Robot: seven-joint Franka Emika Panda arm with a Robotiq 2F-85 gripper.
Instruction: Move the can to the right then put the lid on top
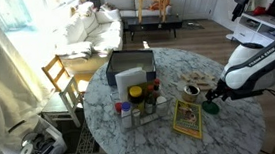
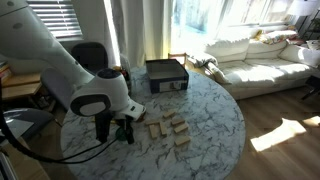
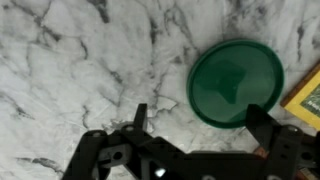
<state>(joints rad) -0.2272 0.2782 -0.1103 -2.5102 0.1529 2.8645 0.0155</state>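
Note:
The lid (image 3: 236,82) is a flat dark green disc lying on the marble table in the wrist view. My gripper (image 3: 200,122) is open and empty just above the table, and the lid's near edge sits between the fingers, closer to the right one. In an exterior view the gripper (image 1: 212,105) is at the table's right side. The can (image 1: 191,90), a small silvery tin, stands a little to its left. In an exterior view the gripper (image 2: 118,130) hangs low over the table, and the arm hides the can and part of the lid there.
A yellow-green booklet (image 1: 187,119) lies next to the lid and also shows in the wrist view (image 3: 306,96). A cluster of small jars and bottles (image 1: 140,102) stands mid-table, and a dark box (image 1: 130,68) stands at the table's far edge. A wooden chair (image 1: 65,75) is beside the round table (image 1: 107,125).

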